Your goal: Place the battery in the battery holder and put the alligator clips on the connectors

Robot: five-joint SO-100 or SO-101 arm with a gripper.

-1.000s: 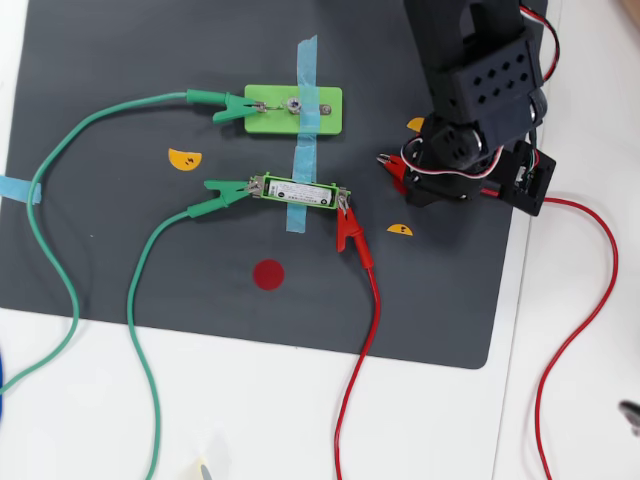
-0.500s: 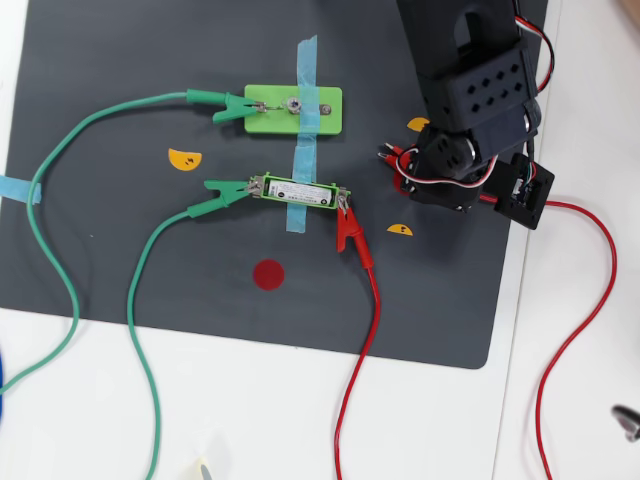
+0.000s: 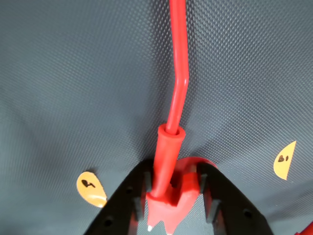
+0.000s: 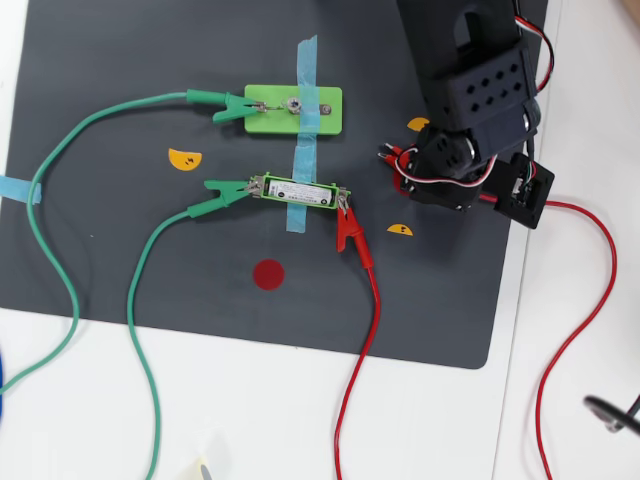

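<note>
Overhead view: black arm [image 4: 470, 90] sits over the upper right of the dark mat [image 4: 150, 260], hiding the mat under it and most of one orange sticker [image 4: 416, 124]. Gripper [image 3: 168, 205] is clamped on a red clip [image 3: 166, 196]; in wrist view the two black fingers [image 3: 122, 196] press its rubber sleeve from both sides, wire [image 3: 177, 58] running up and away w/ a kink. Clip's metal tip barely shows at the bottom edge.

Battery [image 4: 300, 191], white cylinder w/ fine dark print, lies in the narrow green holder [image 4: 262, 187] near mat centre. A strip of blue tape [image 4: 304, 140] crosses the holder and the wider light-green block [image 4: 330, 110] above it. Second red clip [image 4: 347, 232] bites the holder's right end tab; a green clip [image 4: 228, 190] is on its left end. Another green clip [image 4: 232, 108] is on the block's left metal tab, next to a screw [image 4: 294, 102].

Mat has a fine woven texture in wrist view, rounded corner at lower right overhead. White table [image 4: 300, 420] around it.

Counts: 2 red clips, 2 green clips, 2 green wires [image 4: 60, 240] curving off left and down, 2 red wires. Orange half-round stickers: 3 overhead, incl. one [image 4: 184, 158] left of holder and one [image 4: 400, 230] right of it; 2 in wrist view, one [image 3: 90, 188] left of the gripper and one [image 3: 285, 160] right w/ dark marks. 1 red dot [image 4: 268, 274] below the holder. Blue tape scrap [image 4: 20, 188] at mat's left edge.
</note>
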